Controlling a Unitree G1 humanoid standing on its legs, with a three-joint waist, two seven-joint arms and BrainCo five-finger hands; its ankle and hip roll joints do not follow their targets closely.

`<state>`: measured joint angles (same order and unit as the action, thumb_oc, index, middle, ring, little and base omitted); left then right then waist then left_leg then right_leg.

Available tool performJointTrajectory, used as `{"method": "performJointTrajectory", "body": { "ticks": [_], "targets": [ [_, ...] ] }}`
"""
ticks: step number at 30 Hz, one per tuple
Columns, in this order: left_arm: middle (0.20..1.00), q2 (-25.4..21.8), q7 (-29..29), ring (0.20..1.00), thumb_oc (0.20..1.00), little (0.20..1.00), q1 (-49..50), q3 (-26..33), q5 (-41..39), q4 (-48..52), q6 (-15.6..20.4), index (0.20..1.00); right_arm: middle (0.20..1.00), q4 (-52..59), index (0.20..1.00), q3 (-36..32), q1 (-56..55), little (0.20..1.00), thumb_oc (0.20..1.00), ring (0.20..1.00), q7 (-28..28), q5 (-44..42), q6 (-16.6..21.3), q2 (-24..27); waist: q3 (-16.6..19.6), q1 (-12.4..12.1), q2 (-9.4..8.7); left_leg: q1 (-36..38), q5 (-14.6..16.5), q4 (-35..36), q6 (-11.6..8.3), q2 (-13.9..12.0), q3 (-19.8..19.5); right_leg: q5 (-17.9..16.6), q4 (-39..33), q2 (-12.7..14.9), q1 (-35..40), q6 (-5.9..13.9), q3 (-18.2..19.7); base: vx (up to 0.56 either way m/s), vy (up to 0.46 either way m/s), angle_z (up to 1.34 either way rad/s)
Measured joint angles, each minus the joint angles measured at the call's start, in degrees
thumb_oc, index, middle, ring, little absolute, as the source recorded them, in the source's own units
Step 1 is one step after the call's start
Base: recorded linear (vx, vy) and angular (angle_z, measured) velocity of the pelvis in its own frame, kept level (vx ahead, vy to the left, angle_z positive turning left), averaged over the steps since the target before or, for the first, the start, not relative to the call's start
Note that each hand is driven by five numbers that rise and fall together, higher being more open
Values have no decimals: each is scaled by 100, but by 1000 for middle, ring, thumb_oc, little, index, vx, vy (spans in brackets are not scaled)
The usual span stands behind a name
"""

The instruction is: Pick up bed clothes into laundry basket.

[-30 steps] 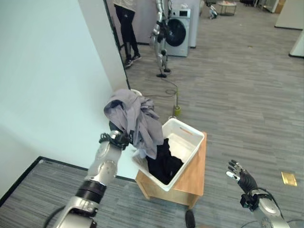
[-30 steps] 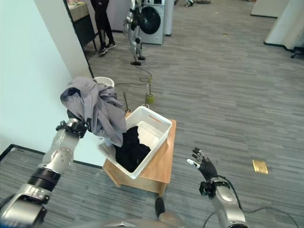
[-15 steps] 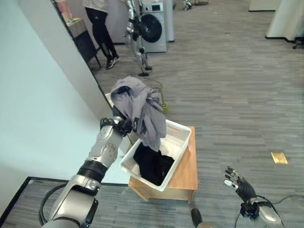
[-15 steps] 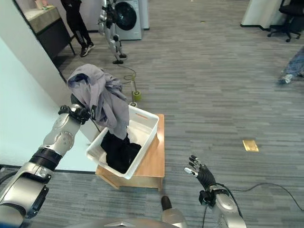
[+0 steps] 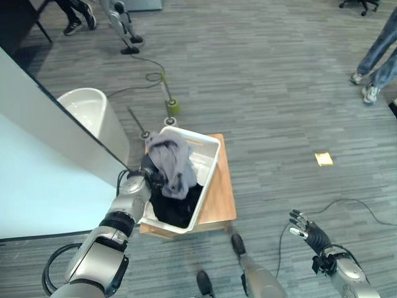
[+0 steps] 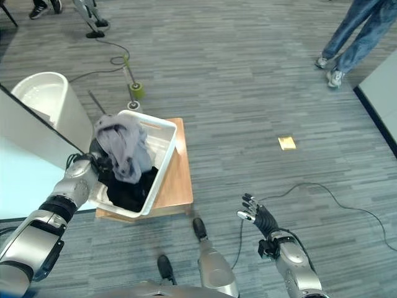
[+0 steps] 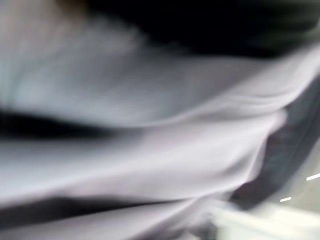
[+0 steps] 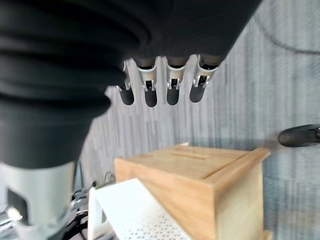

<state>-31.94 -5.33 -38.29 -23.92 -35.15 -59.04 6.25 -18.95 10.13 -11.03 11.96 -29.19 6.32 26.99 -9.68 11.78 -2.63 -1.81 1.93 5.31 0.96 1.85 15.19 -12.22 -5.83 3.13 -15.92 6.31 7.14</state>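
Observation:
A white laundry basket (image 5: 208, 148) stands on a low wooden table (image 5: 220, 197). Dark clothes (image 5: 175, 210) lie in its near end. Above them a grey garment (image 5: 170, 162), held bunched up in my left hand, is coming down into the basket, and it covers the left wrist view (image 7: 150, 145) from very close. My left hand (image 5: 149, 177) is at the basket's left rim, tucked against and under that grey cloth. My right hand (image 5: 307, 228) hovers open over the floor at the lower right, away from the basket, with its straight fingers (image 8: 159, 86) holding nothing.
A white wall panel (image 5: 43, 167) runs along the left, with a white tub (image 5: 84, 107) behind it. A person's legs in jeans (image 5: 375, 53) stand at the upper right. A green-topped floor item (image 5: 172, 107) and a yellow tag (image 5: 323, 159) lie on the grey floor.
The view has swung down and round. My left hand has come down from chest height, and the grey garment it still holds is now coming down into the basket. The right hand stays open.

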Motion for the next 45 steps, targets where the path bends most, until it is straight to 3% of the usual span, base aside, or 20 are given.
{"method": "performJointTrajectory", "body": {
  "ticks": [3,5,10,15,16,17,19,20,21,22,23,24,25,27,28,31,35,37,41,45],
  "targets": [
    [1000,-134,30,1000,1000,1000,-157,-103,1073,-270,-58,1000,1000,-3,1000,5,-19,1000,1000,1000,29,0,0,5,-76,53,74,1,17,0,-30,-34,-12,-187,5,-57,-2,-214,23,3,-1,-3],
    [1000,-136,104,1000,1000,1000,-379,-6,1666,-518,11,1000,1000,4,1000,119,1,1000,1000,1000,117,0,5,14,-88,54,92,17,42,2,-70,-85,-12,-195,6,-112,15,-225,22,4,-10,-4],
    [1000,-369,536,1000,1000,1000,-1012,-500,3690,-490,76,1000,1000,13,1000,168,17,1000,1000,1000,204,0,65,23,-102,33,116,94,50,31,-101,-106,-59,-173,5,-111,117,-212,-33,-2,-14,4],
    [1000,-817,851,1000,1000,1000,-1181,-740,4700,-287,91,1000,1000,10,1000,170,-44,1000,1000,1000,222,0,169,29,-125,16,168,177,49,1,-128,-110,-161,-67,2,-92,230,-201,-117,23,-39,9],
    [1000,-1225,906,1000,1000,1000,-1094,-902,5103,750,-19,1000,1000,-6,1000,166,-53,1000,1000,1000,219,2,186,26,-143,-150,190,202,35,0,-147,-144,-177,-54,4,-102,269,-228,-168,66,-77,26],
    [1000,-1562,1022,1000,1000,1000,-837,-619,5175,1942,93,1000,1000,-5,1000,144,-99,1000,1000,1000,211,5,187,26,-157,-228,213,226,32,1,-152,-172,-263,-88,5,-114,335,-283,-264,43,-44,25],
    [1000,-1608,1223,1000,1000,1000,-374,14,5167,3102,306,1000,1000,2,1000,69,-170,1000,1000,1000,194,8,193,26,-180,-360,302,424,55,1,-185,-213,-388,-23,4,-144,569,-334,-374,35,-21,33],
    [1000,-1603,1284,1000,1000,1000,-355,19,5168,3212,372,1000,1000,3,1000,43,-174,1000,1000,1000,193,9,208,30,-173,-443,324,474,68,5,-198,-229,-421,-6,4,-176,636,-339,-380,44,-22,25],
    [1000,-1665,1213,1000,1000,1000,-113,165,4977,3374,392,1000,1000,1,1000,37,-76,1000,1000,1000,195,18,203,22,-164,-566,396,488,72,36,-199,-249,-474,43,5,-132,704,-328,-438,45,-25,2],
    [1000,-1771,1042,1000,1000,1000,843,910,4204,4187,530,1000,1000,24,1000,-61,22,1000,1000,1000,204,23,203,-24,-150,-518,444,541,123,37,-242,-256,-438,124,1,-150,729,-283,-439,44,-26,9],
    [1000,-1732,893,1000,1000,1000,1439,1120,3615,4506,803,1000,1000,5,1000,-183,-7,1000,1000,1000,183,21,244,-6,-140,-514,515,615,126,35,-254,-262,-506,116,4,-151,828,-331,-461,44,-26,13],
    [1000,-1676,713,1000,1000,1000,1779,1067,3157,4552,903,1000,1000,3,1000,-231,-69,1000,1000,1000,177,20,239,44,-91,-626,576,644,128,37,-256,-275,-550,122,5,-150,872,-328,-520,37,-25,22],
    [1000,-1533,449,1000,1000,1000,2317,1370,2455,4754,983,1000,1000,1,1000,-245,-77,1000,1000,1000,188,17,240,77,-71,-648,596,715,143,37,-274,-273,-567,153,1,-160,920,-308,-507,30,-27,17],
    [1000,-983,42,1000,1000,1000,2994,1561,1427,4778,1019,1000,1000,-37,1000,-296,-30,1000,1000,1000,190,13,246,85,-52,-841,620,782,143,10,-273,-297,-651,190,3,-150,1043,-318,-605,34,-24,16],
    [1000,-518,-168,1000,1000,1000,3380,1919,844,4861,1062,1000,1000,-56,1000,-344,-11,1000,1000,1000,190,10,266,30,7,-832,592,818,144,31,-274,-281,-657,238,-10,-140,1065,-299,-609,31,-12,20],
    [1000,330,-596,1000,1000,1000,4195,2096,-184,4771,1059,1000,1000,-192,1000,-394,-29,1000,1000,1000,215,11,299,-133,211,-960,474,809,141,36,-264,-279,-796,268,0,-107,1134,-285,-719,23,-18,18],
    [1000,557,-894,1000,1000,1000,4680,2187,-669,4603,949,1000,1000,-214,1000,-405,-239,1000,1000,1000,244,11,314,-171,403,-1050,384,804,145,37,-247,-276,-854,280,-9,-83,1175,-280,-781,6,-24,12],
    [1000,1082,-971,1000,1000,1000,4942,2232,-922,4054,884,1000,1000,-244,1000,-405,-451,1000,1000,1000,302,12,307,-180,586,-1039,429,846,148,37,-233,-268,-973,326,-24,-51,1274,-270,-895,1,-17,26],
    [1000,1378,-1004,1000,1000,1000,5394,2137,-856,3711,754,1000,1000,-260,1000,-447,-532,1000,1000,1000,365,42,267,-235,642,-1075,448,906,140,38,-196,-262,-1098,348,-19,-25,1391,-266,-1010,5,-14,15],
    [1000,2302,-615,1000,1000,1000,5657,2057,-874,3259,678,1000,1000,-280,1000,-457,-642,1000,1000,1000,321,64,233,-533,714,-1244,453,888,101,37,-132,-244,-1290,372,-19,18,1452,-285,-1187,-12,-33,24]
  ]
}}
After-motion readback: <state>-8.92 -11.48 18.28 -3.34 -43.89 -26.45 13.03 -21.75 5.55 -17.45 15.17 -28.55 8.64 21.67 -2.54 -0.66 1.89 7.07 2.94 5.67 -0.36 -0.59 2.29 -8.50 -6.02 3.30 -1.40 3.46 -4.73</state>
